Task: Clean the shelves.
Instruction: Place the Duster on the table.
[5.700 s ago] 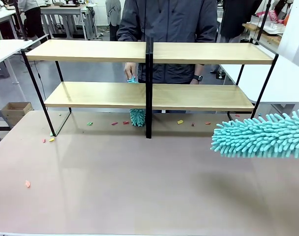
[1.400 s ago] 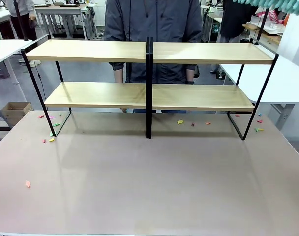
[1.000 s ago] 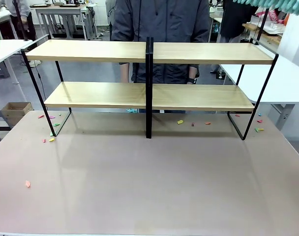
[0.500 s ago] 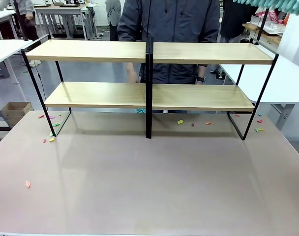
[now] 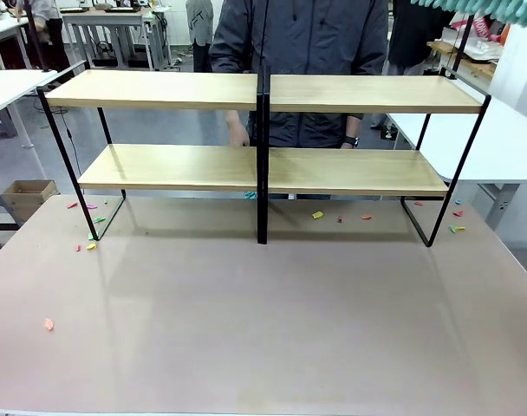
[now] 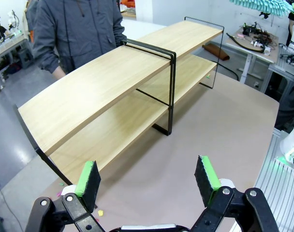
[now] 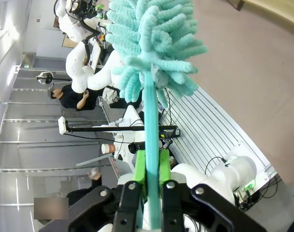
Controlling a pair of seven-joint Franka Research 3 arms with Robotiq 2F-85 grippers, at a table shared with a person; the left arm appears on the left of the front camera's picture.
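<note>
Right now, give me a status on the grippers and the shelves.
Left gripper open, empty. Right gripper shut on teal duster, held high. Shelves bare; person's hand behind them; paper scraps on table.

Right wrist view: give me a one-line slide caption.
Right gripper shut on the teal duster handle, fluffy head raised above the table.

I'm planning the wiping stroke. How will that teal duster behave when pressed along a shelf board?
The duster has a fluffy head of soft strands, so it probably flattens and glides. Its thin handle in the right hand may flex. It looks light, so it is unlikely to shift the shelves.
</note>
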